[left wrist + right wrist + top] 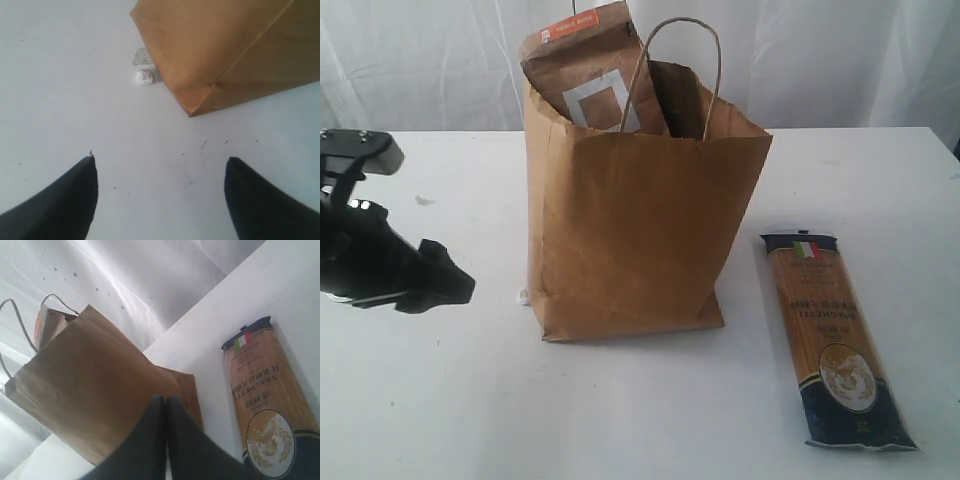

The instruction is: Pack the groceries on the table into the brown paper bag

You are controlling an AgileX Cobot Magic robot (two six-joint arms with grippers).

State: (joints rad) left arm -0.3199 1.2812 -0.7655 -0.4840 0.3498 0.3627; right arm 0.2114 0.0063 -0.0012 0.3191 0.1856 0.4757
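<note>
Exterior view: the long pasta pack (835, 340) is lying flat to the right of the brown paper bag (640, 230), its long axis running along the bag's side. Left wrist view: the left gripper (161, 160) is facing the bag's bottom corner, jaws apart and empty. Right wrist view: the right gripper (166, 400), jaws pressed together, is sitting nearer the pack.

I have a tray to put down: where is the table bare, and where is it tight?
Bare table runs along the front, between the left gripper and the long pasta pack, and at the far right behind that pack. Tighter: the strip between brown paper bag and pack, and the bag's left base corner, where a foil ball lies.
</note>
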